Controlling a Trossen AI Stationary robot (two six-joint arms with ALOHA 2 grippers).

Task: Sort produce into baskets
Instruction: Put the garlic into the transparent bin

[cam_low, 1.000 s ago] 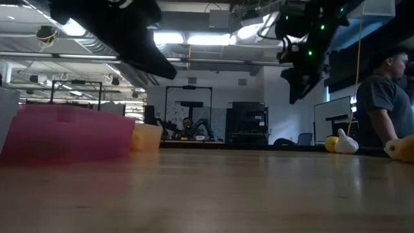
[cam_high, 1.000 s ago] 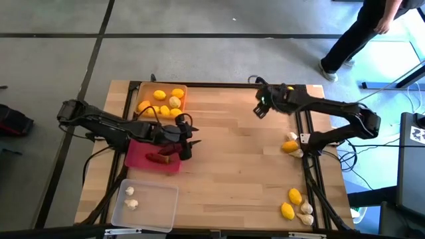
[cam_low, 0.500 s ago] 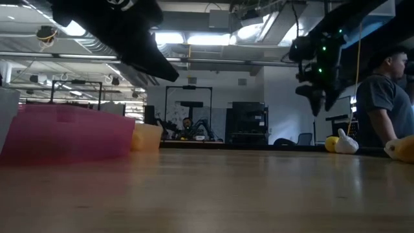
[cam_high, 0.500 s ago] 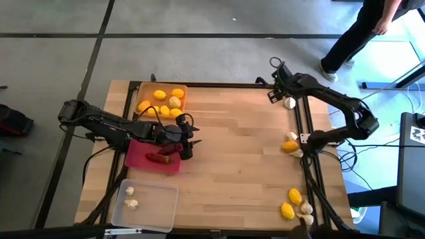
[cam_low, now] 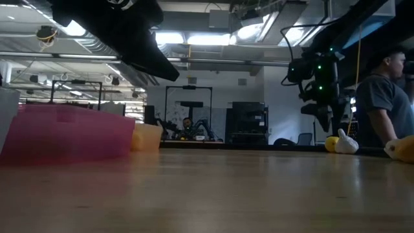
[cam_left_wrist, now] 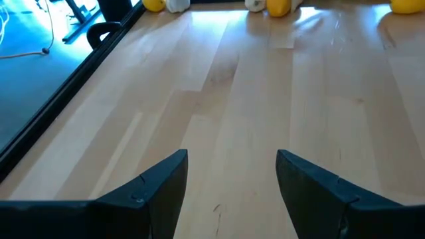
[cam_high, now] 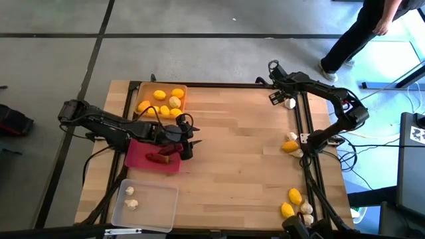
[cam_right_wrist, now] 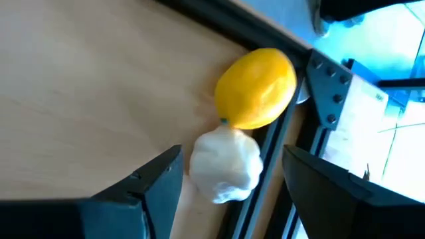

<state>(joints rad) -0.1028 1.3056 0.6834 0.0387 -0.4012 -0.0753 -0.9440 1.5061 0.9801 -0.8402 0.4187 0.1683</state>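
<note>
right wrist view: open tool (cam_right_wrist: 229,192) over garlic (cam_right_wrist: 226,166)

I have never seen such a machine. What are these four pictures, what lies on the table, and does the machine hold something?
It is a robot with two dark arms at a wooden table. One picture looks down from above, one looks level across the table, and two come from cameras on the wrists.

On the table are an orange basket with lemons, a pink basket with two dark red vegetables, and a clear basket with garlic. More lemons and garlic lie along the right edge.

The left tool is open beside the pink basket. The right tool is open above a garlic bulb and a lemon. Neither holds anything.
</note>
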